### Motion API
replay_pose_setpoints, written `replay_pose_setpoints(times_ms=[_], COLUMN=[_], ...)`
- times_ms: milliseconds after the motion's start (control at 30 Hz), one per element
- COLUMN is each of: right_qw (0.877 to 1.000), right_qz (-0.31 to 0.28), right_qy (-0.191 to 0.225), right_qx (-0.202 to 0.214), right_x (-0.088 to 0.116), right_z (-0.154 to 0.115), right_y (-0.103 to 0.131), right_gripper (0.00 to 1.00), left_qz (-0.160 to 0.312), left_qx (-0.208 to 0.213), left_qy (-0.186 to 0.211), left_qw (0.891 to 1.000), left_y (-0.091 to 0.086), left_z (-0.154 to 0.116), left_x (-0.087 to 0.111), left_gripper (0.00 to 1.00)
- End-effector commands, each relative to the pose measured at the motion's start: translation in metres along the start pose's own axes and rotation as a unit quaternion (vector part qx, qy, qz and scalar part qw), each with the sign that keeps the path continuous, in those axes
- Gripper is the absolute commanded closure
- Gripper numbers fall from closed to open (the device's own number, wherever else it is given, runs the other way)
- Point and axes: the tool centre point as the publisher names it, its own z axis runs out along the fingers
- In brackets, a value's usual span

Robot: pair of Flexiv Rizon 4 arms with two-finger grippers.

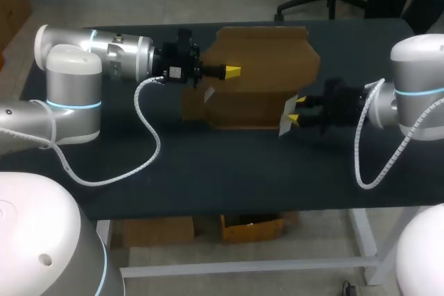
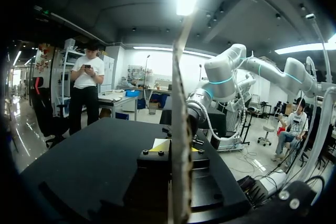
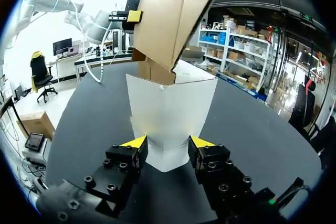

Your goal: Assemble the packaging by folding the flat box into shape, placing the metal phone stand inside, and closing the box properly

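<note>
My left gripper [image 2: 170, 151] is clamped on a brown panel of the box [image 1: 258, 77], which runs edge-on between its fingers. My right gripper [image 3: 168, 141] is closed on the box's white flap [image 3: 171, 106], one yellow tip touching each side, at the box's opposite, lower corner. The box is partly folded and stands between both arms, over the middle of the dark table [image 1: 208, 164].

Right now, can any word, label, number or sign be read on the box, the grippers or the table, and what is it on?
None can be read.
cardboard box: plain brown faces, no print showing.
white flap of the box: blank.
left gripper and right gripper: no legible marking.
black table: no text or sign.
</note>
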Motion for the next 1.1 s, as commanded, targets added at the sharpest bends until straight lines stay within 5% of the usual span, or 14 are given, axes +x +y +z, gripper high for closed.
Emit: replay_pose_setpoints(times_ms=[33, 1100], right_qw=[1.0, 0.993], right_qz=[0.004, 0.073], right_qy=[-0.011, -0.092], right_qx=[-0.001, -0.009], right_x=[0.003, 0.0042], right_z=[0.0046, 0.0141], right_y=[0.0014, 0.0026], right_gripper=[0.52, 0.53], left_qz=[0.0, 0.0], left_qx=[0.0, 0.0], left_qy=[0.001, 0.001], left_qw=[1.0, 1.0], left_y=[0.0015, 0.0015], left_z=[0.0013, 0.0013], left_x=[-0.0004, -0.0004], left_gripper=[1.0, 1.0])
